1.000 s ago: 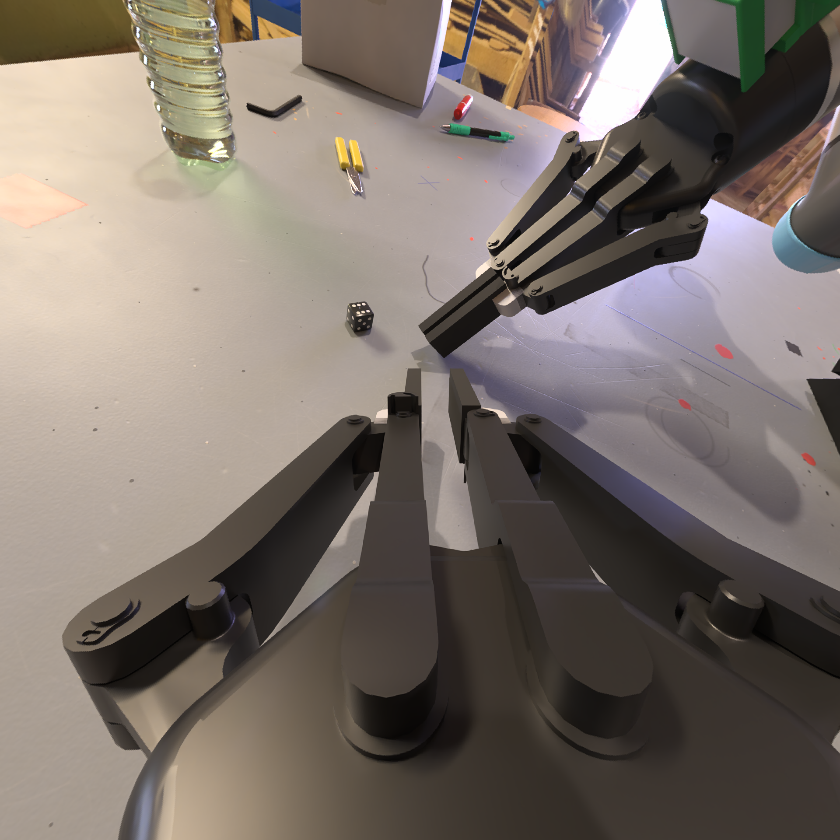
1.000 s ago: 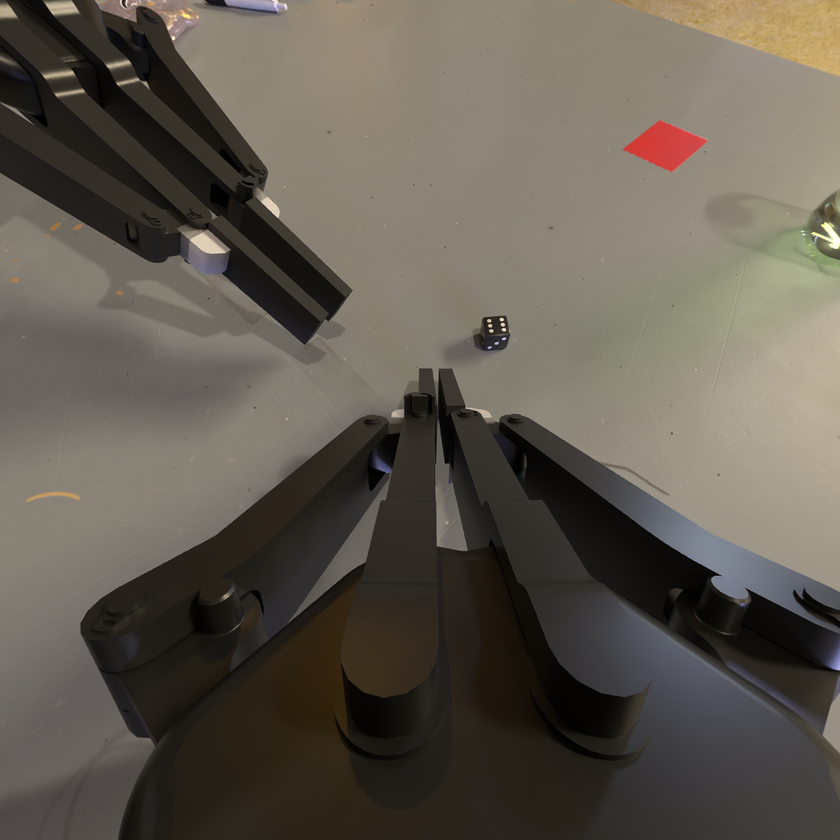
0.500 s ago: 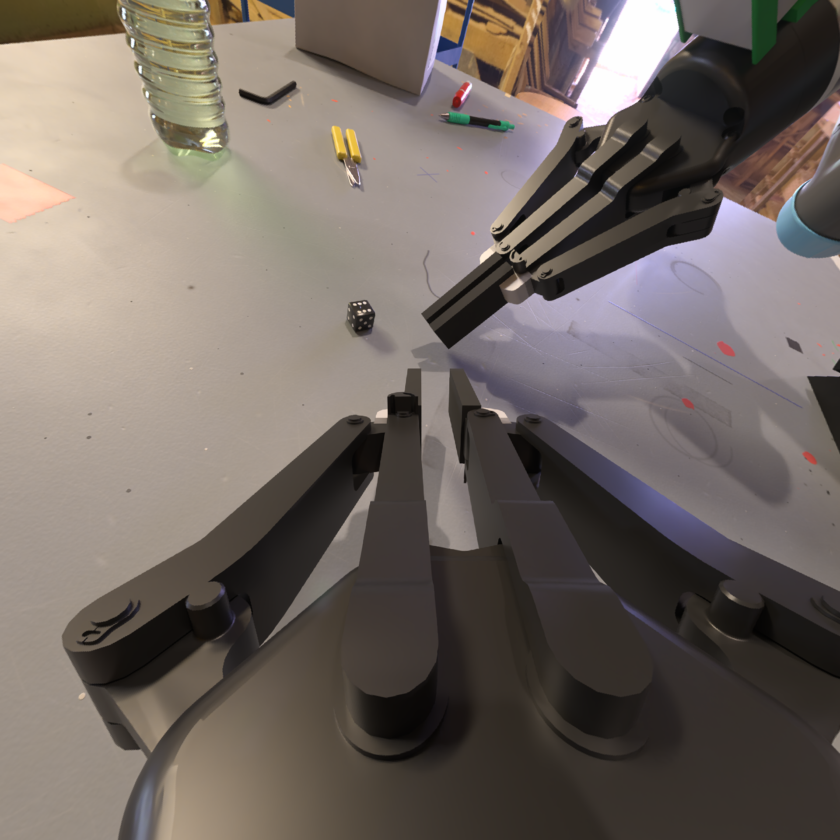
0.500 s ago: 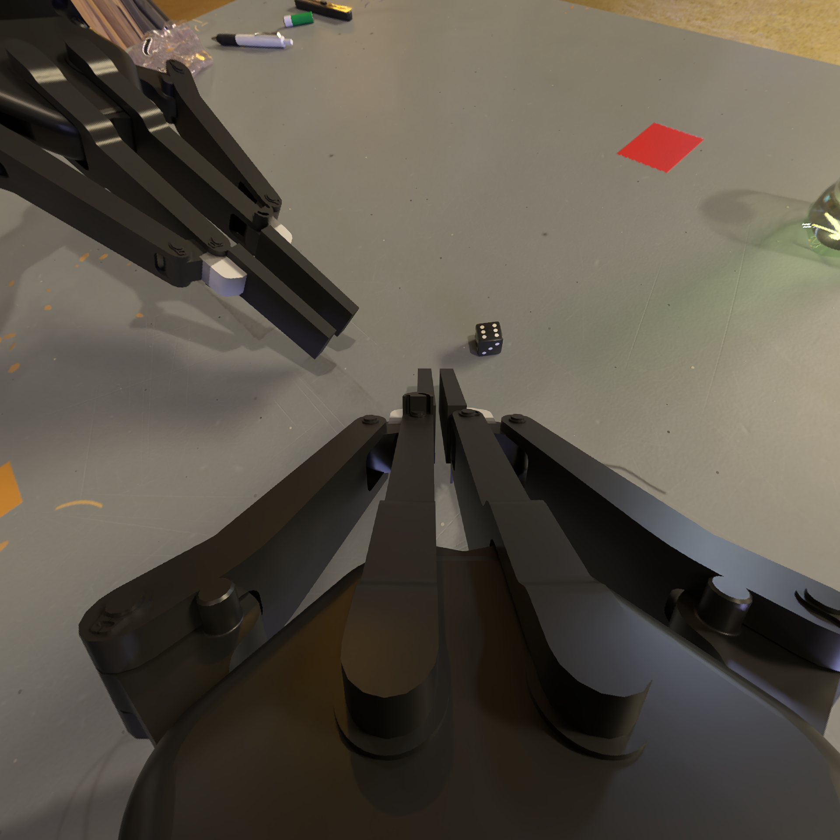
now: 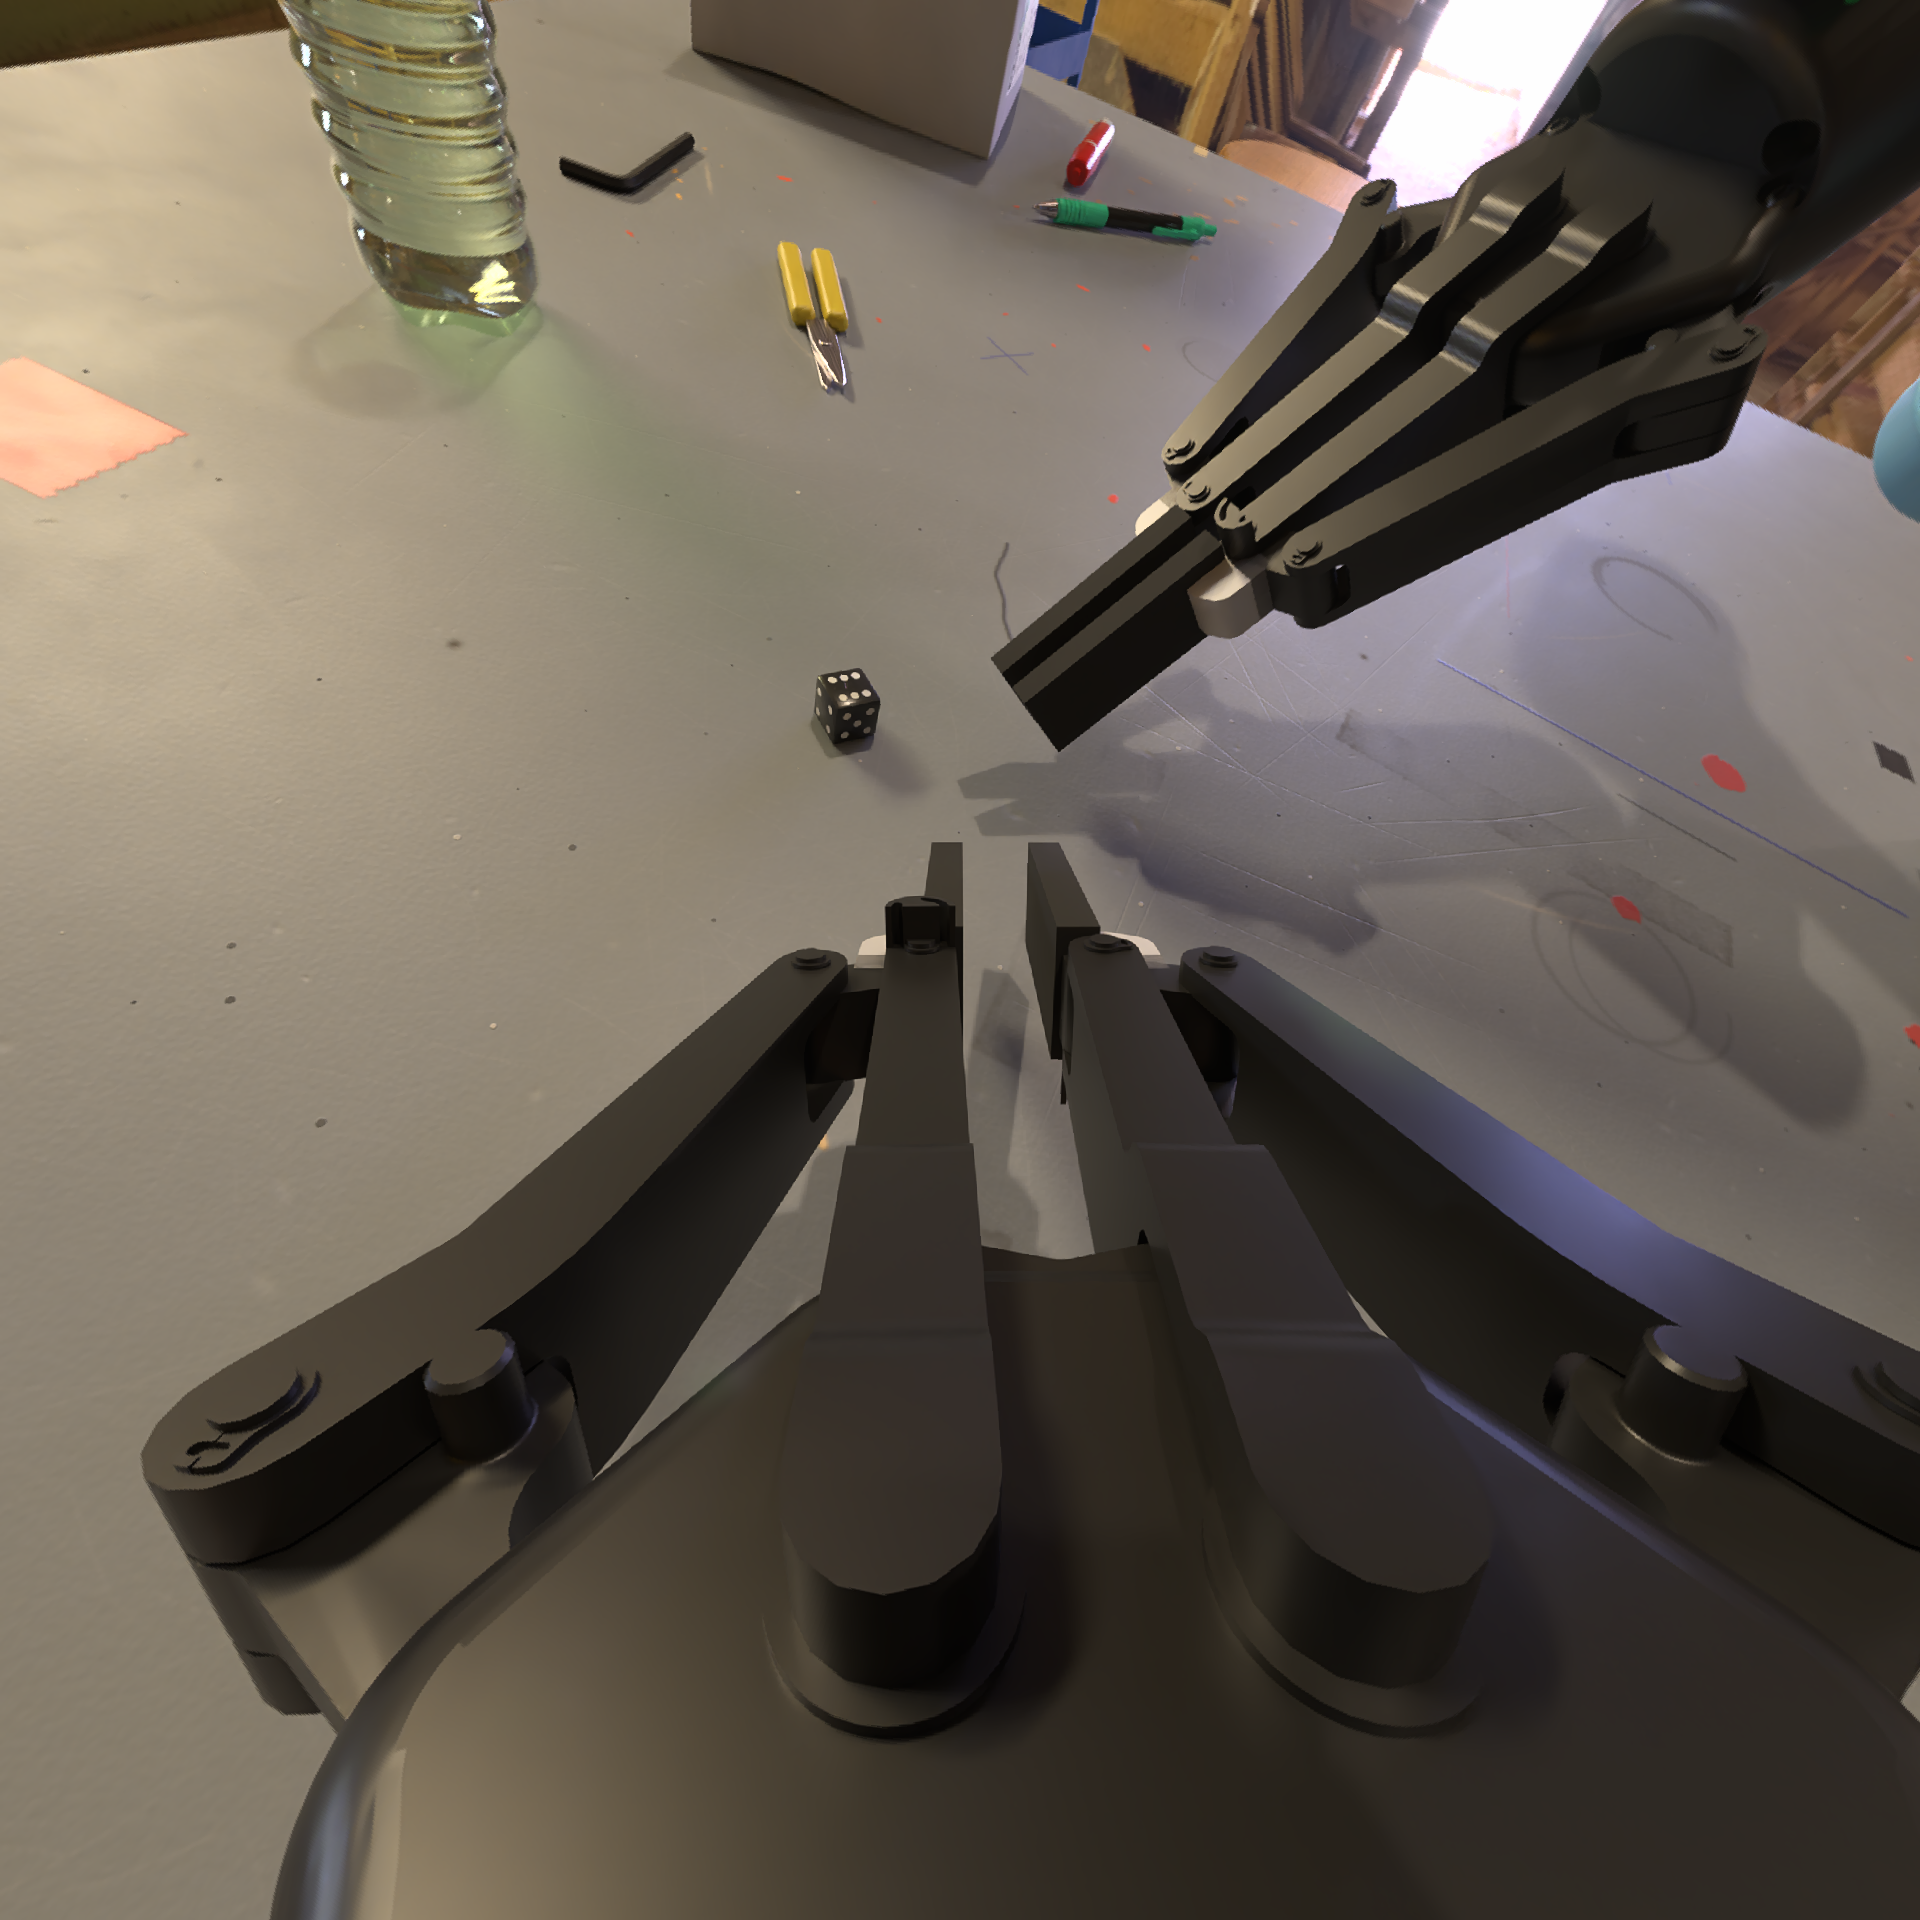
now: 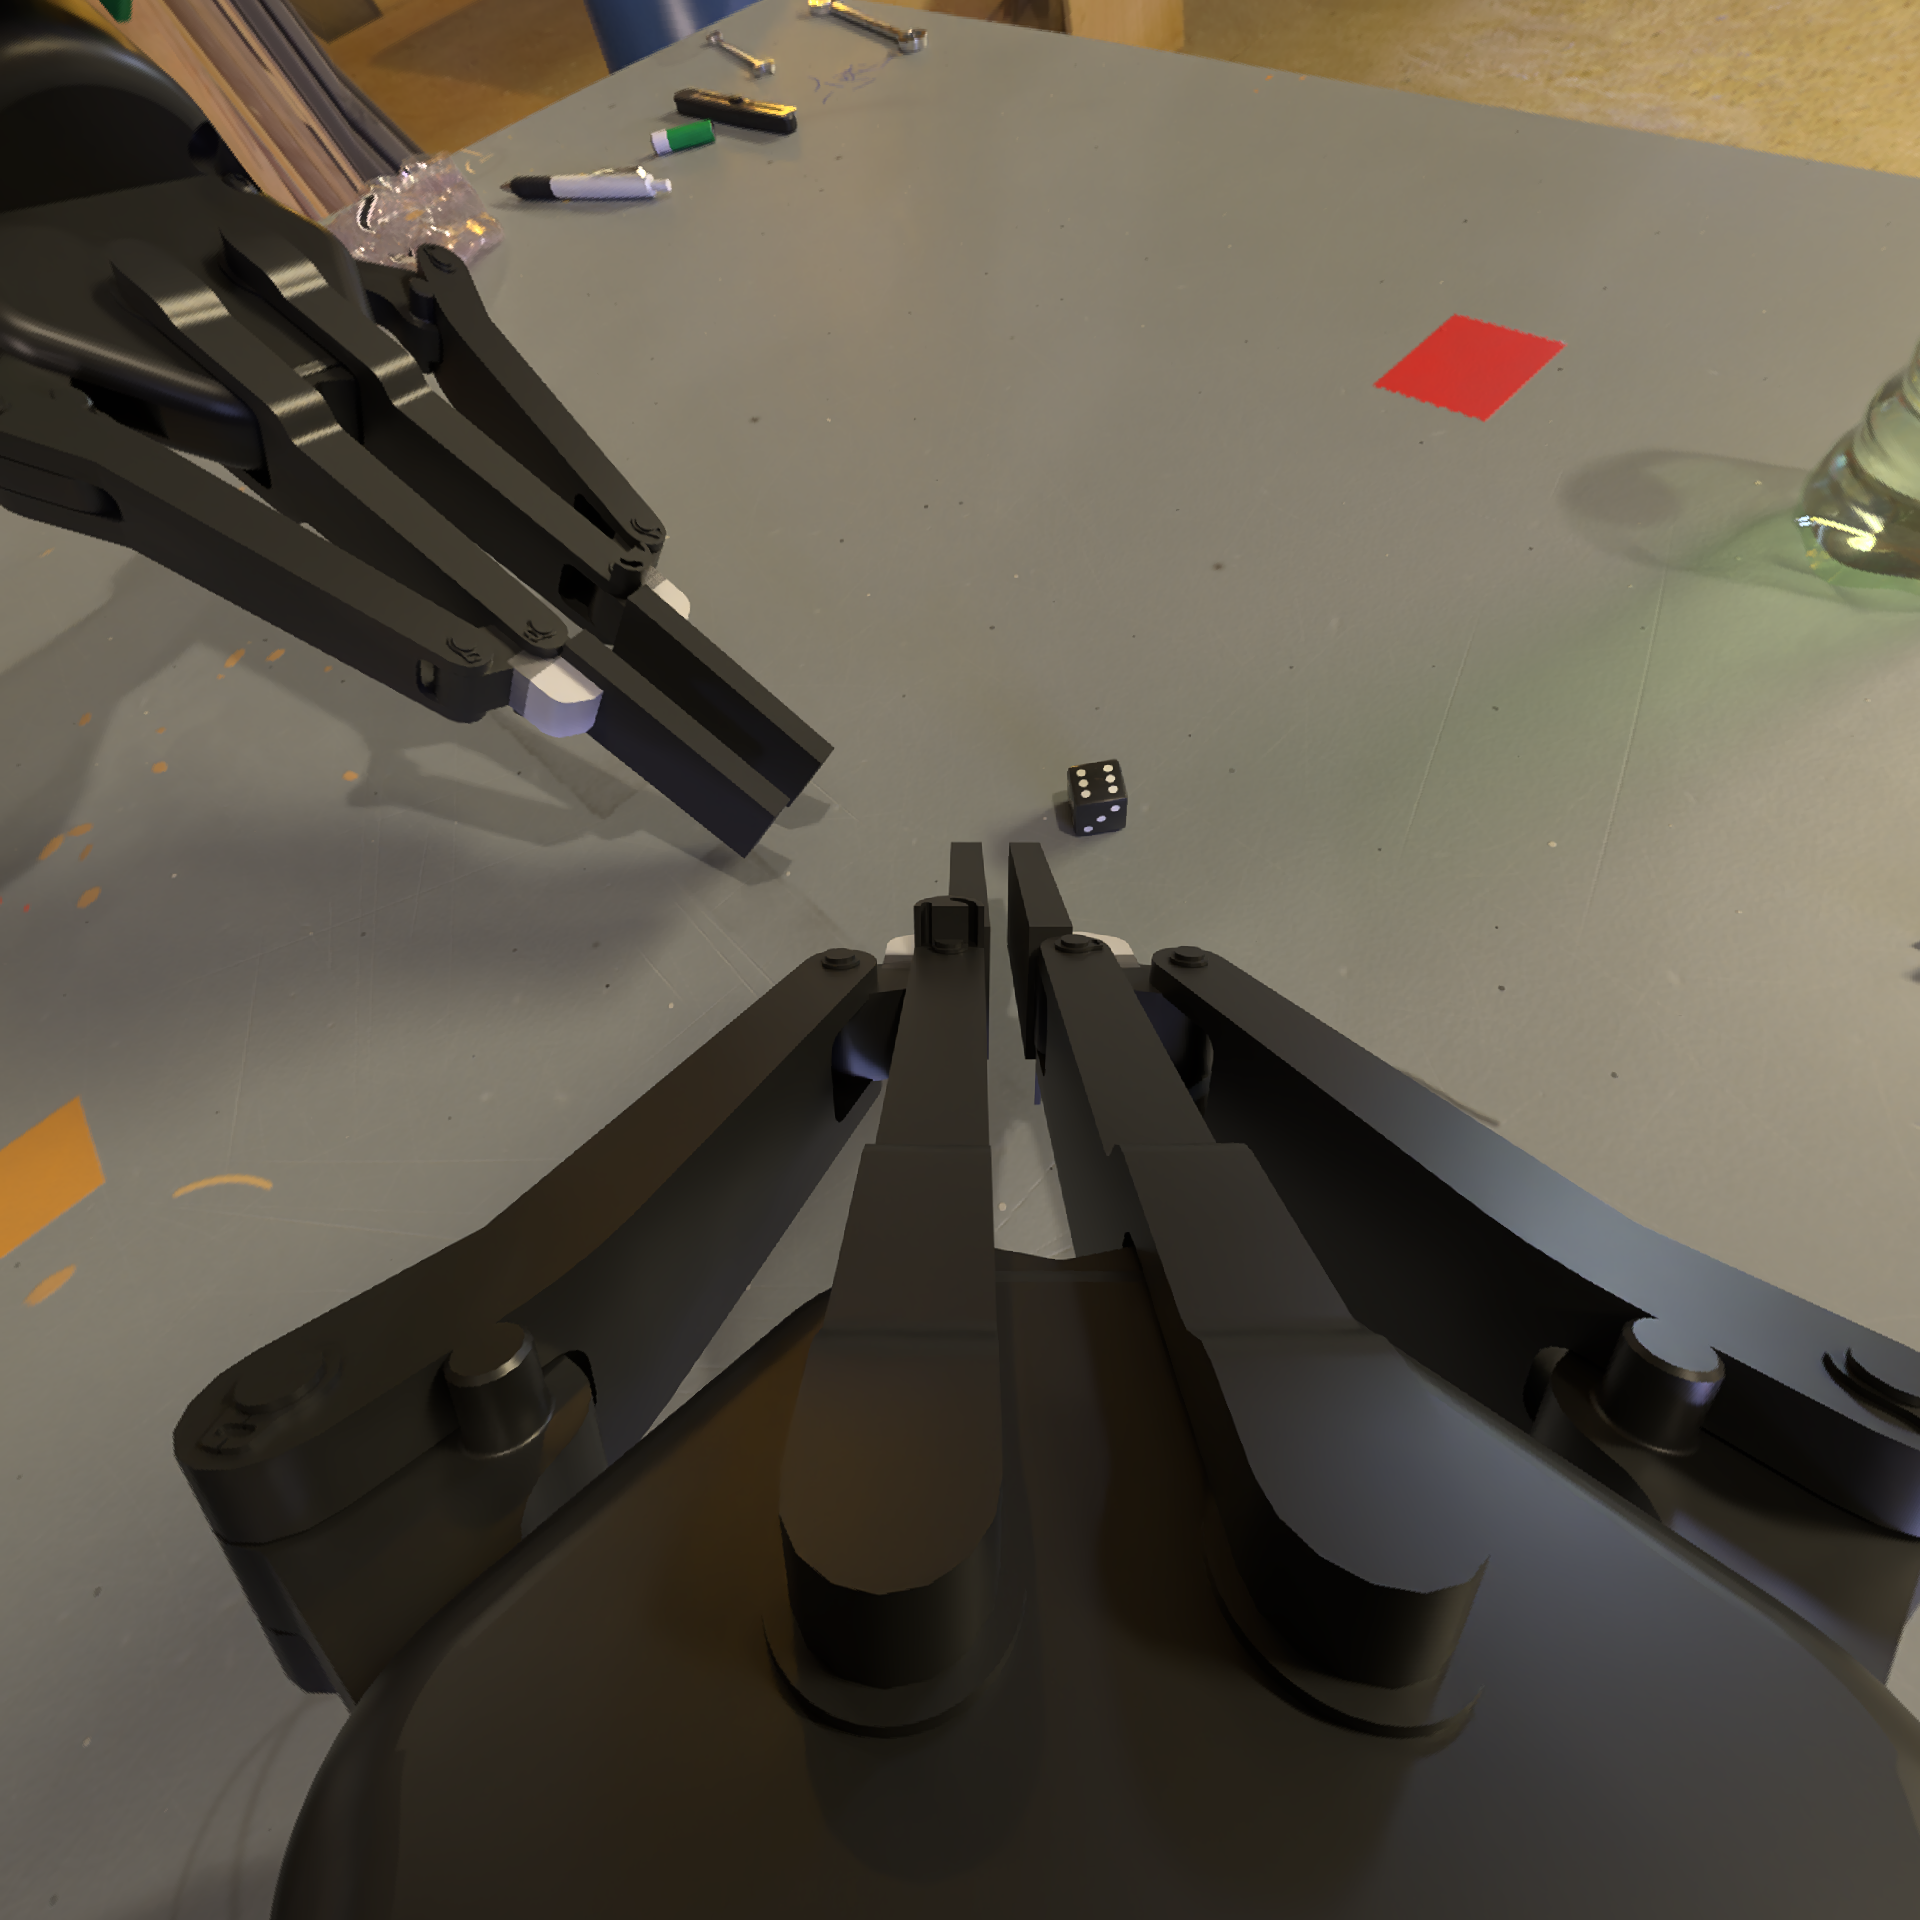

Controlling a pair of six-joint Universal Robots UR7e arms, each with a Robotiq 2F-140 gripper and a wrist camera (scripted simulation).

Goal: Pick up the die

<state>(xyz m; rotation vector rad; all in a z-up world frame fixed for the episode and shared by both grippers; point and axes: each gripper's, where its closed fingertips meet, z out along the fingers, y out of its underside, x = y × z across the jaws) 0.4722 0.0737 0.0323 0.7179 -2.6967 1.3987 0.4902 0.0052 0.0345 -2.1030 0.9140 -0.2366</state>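
Observation:
A small black die with white pips (image 5: 846, 707) lies on the grey table, free of both grippers. In the left wrist view my left gripper (image 5: 995, 868) is slightly open and empty, a little short of the die and to its right. My right gripper (image 5: 1029, 691) comes in from the upper right, nearly shut, its tip just right of the die and above the table. In the right wrist view the die (image 6: 1097, 798) lies just ahead and right of my right gripper (image 6: 997, 868). The left gripper (image 6: 784, 800) reaches in from the left.
A clear plastic bottle (image 5: 426, 156), a black hex key (image 5: 623, 166), yellow-handled pliers (image 5: 816, 301), a green pen (image 5: 1127, 220), a red marker (image 5: 1089, 151) and a grey box (image 5: 862, 62) stand farther back. A red patch (image 6: 1470, 366) marks the table. Pens and wrenches (image 6: 592, 187) lie far left.
The right wrist view takes in more of the table; the left one shows less of what lies beyond it. The die has not moved. The left gripper stays slightly open, the right one nearly shut.

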